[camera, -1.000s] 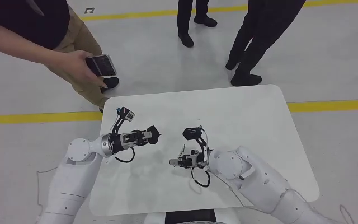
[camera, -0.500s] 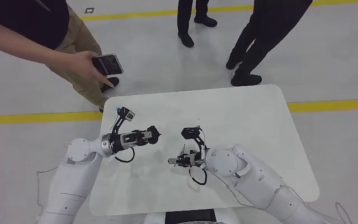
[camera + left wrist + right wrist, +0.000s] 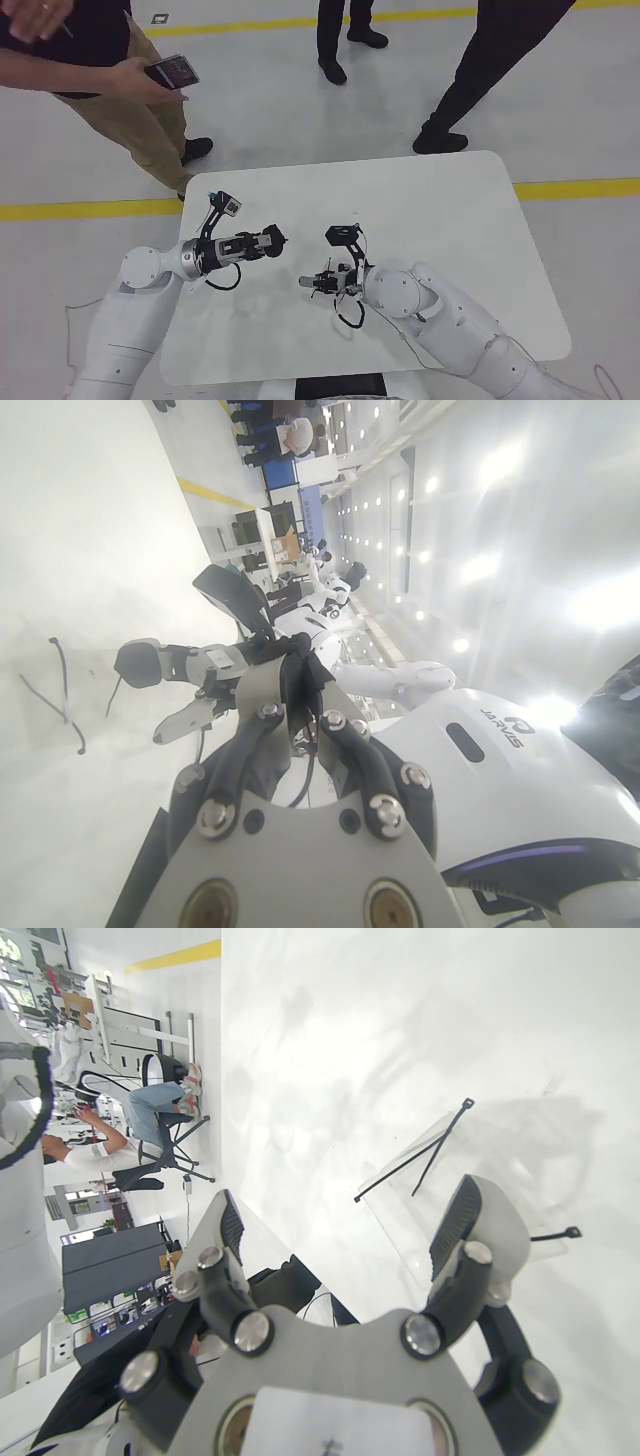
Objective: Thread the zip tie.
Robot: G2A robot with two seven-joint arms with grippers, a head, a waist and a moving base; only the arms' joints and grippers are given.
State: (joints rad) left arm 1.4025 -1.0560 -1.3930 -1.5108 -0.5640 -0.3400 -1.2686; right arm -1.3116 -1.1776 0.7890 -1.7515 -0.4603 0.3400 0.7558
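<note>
Two thin black zip ties (image 3: 434, 1150) lie crossed on a clear plastic sheet (image 3: 400, 1208) on the white table (image 3: 450, 200). A third zip tie (image 3: 555, 1236) sticks out from behind one finger of my right gripper (image 3: 347, 1193). That gripper hovers low beside the crossed ties, open, with nothing between its ribbed pads. The left wrist view shows the same ties (image 3: 64, 692) and the right gripper (image 3: 140, 700) beyond my left gripper (image 3: 300, 650). The left gripper (image 3: 281, 239) is held above the table, its black-wrapped fingers shut, facing the right gripper (image 3: 305, 283) a short gap away.
The table's near edge lies close behind both arms. Bare white table surface stretches to the far side and to the right. A person holding a phone (image 3: 168, 71) stands off the table's far left corner.
My right gripper has crept a little to the left, toward the left gripper. The left arm has stayed still. The person's hand with the phone has risen away.
</note>
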